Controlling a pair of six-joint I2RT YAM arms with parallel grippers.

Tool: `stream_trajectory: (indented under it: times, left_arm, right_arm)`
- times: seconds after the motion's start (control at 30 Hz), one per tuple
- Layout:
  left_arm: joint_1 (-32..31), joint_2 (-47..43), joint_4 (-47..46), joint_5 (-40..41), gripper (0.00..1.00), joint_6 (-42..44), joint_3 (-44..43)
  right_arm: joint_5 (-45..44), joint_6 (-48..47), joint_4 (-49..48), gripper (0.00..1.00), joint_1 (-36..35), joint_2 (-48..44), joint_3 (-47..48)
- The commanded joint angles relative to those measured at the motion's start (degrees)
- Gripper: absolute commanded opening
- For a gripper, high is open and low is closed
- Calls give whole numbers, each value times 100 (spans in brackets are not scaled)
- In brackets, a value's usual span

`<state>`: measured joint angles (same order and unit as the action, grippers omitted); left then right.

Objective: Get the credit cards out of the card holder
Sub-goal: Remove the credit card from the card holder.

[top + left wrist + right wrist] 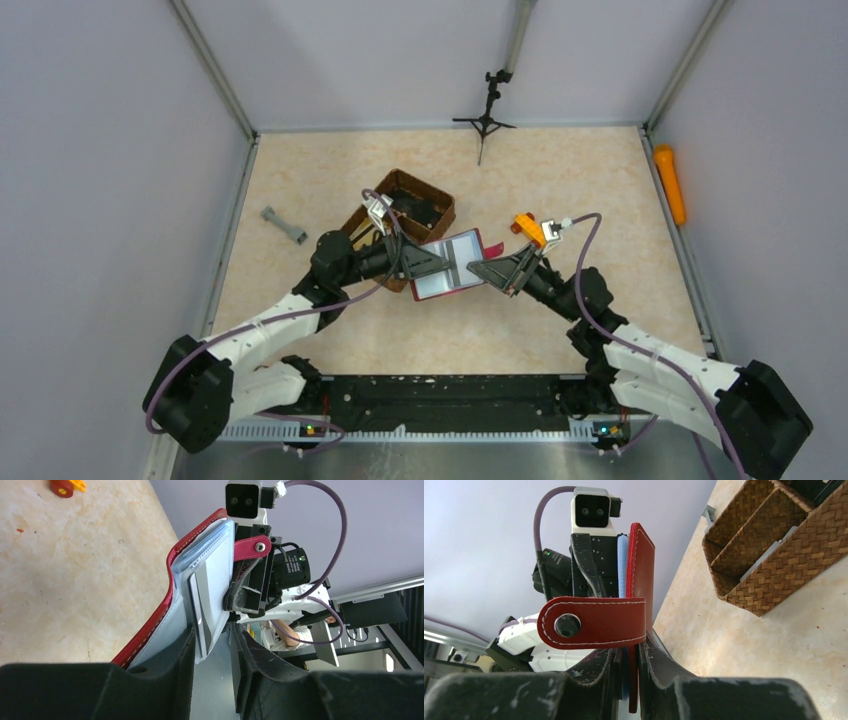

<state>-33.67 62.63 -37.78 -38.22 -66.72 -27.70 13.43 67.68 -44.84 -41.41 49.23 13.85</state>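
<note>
— Two wrist views and one overhead: what does each add?

— Left wrist view alone shows the contents: a silver-grey credit card (199, 605) standing edge-on, part-way out of a clear plastic pocket. Right wrist view shows the snap tab (591, 622) larger (rounded end, white stitching, bright metal stud). Only the overhead view places the card holder (457, 262): lifted off the table, spread open between the two arms, just beside the woven basket (420, 203).

— State of the grippers?

— Right gripper (629, 677): jaws nearly closed, pinching the red edge of the card holder, with a bluish sheet caught alongside. Left gripper (212, 632): jaws part-way apart, one either side of the card's near end and the pocket panel. A thin gap shows on one side, so whether it truly pinches I cannot tell.

— Materials?

— Card holder: dark red, leather-like, pale stitching along the rim, pale bluish inside. Card: thin, flat, rigid. Gripper fingers (659, 680): black, scuffed and scratched. Basket: brown wicker weave with divided compartments (dark items in one, not identifiable). Tabletop (560, 330): beige, marbled.
</note>
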Motion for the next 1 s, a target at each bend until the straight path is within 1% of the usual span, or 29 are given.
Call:
stream_trajectory:
  times: [0.0, 0.07, 0.17, 0.23, 0.27, 0.33, 0.4, 0.43, 0.53, 0.6, 0.7, 0.8, 0.87, 0.9, 0.97]
  left_arm:
    - [3, 194, 740, -166, 36, 179, -401]
    - [1, 250, 942, -150, 37, 272, -441]
    - [-3, 282, 876, -169, 37, 259, -427]
    - [-4, 297, 592, -227, 35, 152, -359]
    - [-4, 302, 241, -249, 33, 0, -272]
    - [1, 340, -690, -218, 29, -408, -23]
    - [9, 424, -1428, -161, 21, -782, 128]
    - [4, 481, -1665, -187, 18, -899, 148]
    - [9, 649, -2198, -302, 8, -1156, 155]
    - [14, 714, -2399, -336, 1, -1241, 177]
    - [36, 744, -2357, -362, 0, -1203, 199]
    - [80, 689, -2165, -362, 0, -1082, 239]
    - [92, 591, -1826, -357, 0, -915, 205]
    - [94, 547, -1565, -361, 0, -795, 163]
    - [90, 446, -1017, -379, 0, -533, 68]
  right_arm:
    - [331, -82, -672, 0, -78, -163, 183]
    - [352, -91, -702, 0, -78, -146, 189]
    - [381, -89, -790, 0, -78, -96, 165]
    - [418, -44, -881, 0, -73, -35, 158]
    - [449, -23, -893, 0, -77, 22, 173]
    - [514, 31, -907, 2, -78, 132, 211]
    - [552, 106, -965, 8, -77, 243, 231]
    - [567, 144, -992, 10, -72, 293, 230]
    - [613, 224, -1037, 10, -78, 415, 220]
    - [610, 269, -1119, 10, -78, 461, 178]
    - [587, 274, -1196, 19, -78, 468, 135]
    - [501, 185, -1036, 32, -78, 375, 144]
    - [376, 116, -810, 42, -69, 247, 152]
    - [313, 69, -706, 44, -69, 182, 153]
    - [208, 10, -559, 40, -69, 70, 149]
